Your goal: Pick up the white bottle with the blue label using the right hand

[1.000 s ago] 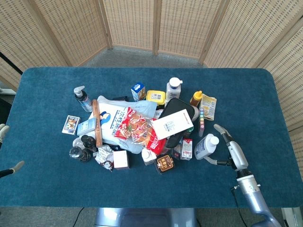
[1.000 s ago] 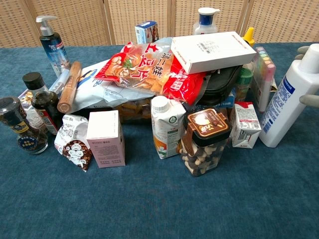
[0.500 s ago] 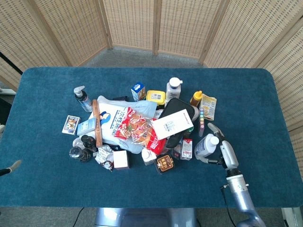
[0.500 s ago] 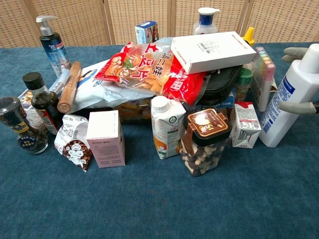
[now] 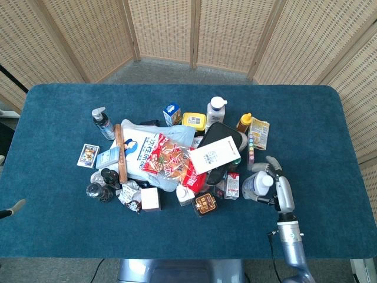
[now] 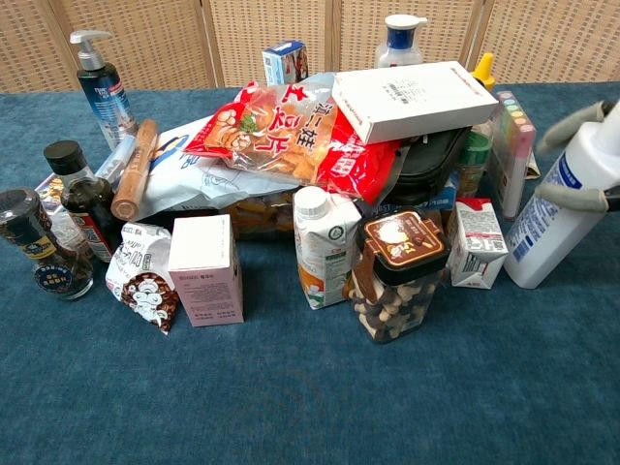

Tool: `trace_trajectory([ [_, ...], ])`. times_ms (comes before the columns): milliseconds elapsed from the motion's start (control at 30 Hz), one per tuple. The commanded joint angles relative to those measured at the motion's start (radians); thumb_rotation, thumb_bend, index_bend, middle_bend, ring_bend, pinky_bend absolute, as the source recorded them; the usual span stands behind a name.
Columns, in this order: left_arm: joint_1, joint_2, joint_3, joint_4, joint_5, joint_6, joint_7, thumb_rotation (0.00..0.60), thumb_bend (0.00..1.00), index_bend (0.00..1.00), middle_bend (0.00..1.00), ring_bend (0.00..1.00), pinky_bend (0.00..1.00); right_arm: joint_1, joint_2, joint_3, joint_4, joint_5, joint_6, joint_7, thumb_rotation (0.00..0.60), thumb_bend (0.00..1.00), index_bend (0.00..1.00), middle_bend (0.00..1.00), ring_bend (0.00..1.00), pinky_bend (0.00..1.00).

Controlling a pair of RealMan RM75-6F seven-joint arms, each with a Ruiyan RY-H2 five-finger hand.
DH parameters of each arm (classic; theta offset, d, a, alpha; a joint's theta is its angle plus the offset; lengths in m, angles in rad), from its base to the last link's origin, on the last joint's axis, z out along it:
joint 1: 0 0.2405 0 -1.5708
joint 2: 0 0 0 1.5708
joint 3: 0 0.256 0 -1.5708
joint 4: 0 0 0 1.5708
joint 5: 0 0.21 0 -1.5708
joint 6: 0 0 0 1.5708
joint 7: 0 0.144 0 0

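The white bottle with the blue label [image 5: 255, 185] stands at the right edge of the pile, leaning, its base on the table. In the chest view the bottle [image 6: 557, 228] tips its cap to the right. My right hand [image 5: 281, 190] is pressed against the bottle's right side, and its fingers [image 6: 573, 193] wrap across the body, with another above near the neck. Only a fingertip of my left hand [image 5: 13, 208] shows at the far left edge, away from everything.
Just left of the bottle are a small carton [image 6: 477, 242], a jar of chocolate balls [image 6: 395, 276] and a pastel strip pack [image 6: 509, 136]. A second white bottle with a blue cap [image 6: 400, 39] stands at the back. The blue table [image 5: 330, 130] stretches to the right.
My right hand moved in from the right and its fingers closed around the bottle, which now leans further right. My left hand stayed at the left edge.
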State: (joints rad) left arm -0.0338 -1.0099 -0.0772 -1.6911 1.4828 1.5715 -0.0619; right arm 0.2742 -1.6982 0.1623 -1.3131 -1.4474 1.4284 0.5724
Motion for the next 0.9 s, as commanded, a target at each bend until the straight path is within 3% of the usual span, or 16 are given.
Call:
trace_trajectory([
  [33,-0.001,0.000,0.000,0.000,0.000,-0.001,0.001,0.600,0.00,0.00,0.00,0.00,0.00,0.000,-0.003,0.003,0.005,0.002,-0.003,0.001,0.600,0.00,0.60,0.63,0.32,0.28],
  [167,-0.002,-0.001,0.000,0.000,-0.001,-0.003,0.002,0.600,0.00,0.00,0.00,0.00,0.00,-0.001,-0.004,0.006,0.010,0.002,-0.004,0.004,0.600,0.00,0.64,0.66,0.37,0.44],
  [333,-0.002,-0.001,0.000,-0.001,0.000,-0.004,0.002,0.600,0.00,0.00,0.00,0.00,0.00,-0.006,0.006,0.014,-0.004,-0.004,0.014,0.001,0.600,0.00,0.66,0.68,0.39,0.54],
  [633,-0.002,0.004,0.002,-0.006,0.008,-0.003,-0.013,0.600,0.00,0.00,0.00,0.00,0.00,-0.028,0.092,0.034,-0.125,-0.033,0.078,-0.058,0.600,0.00,0.66,0.68,0.39,0.55],
  [900,-0.003,0.011,0.004,-0.017,0.019,-0.002,-0.036,0.600,0.00,0.00,0.00,0.00,0.00,-0.043,0.274,0.095,-0.416,-0.083,0.150,-0.177,0.600,0.00,0.66,0.68,0.39,0.55],
])
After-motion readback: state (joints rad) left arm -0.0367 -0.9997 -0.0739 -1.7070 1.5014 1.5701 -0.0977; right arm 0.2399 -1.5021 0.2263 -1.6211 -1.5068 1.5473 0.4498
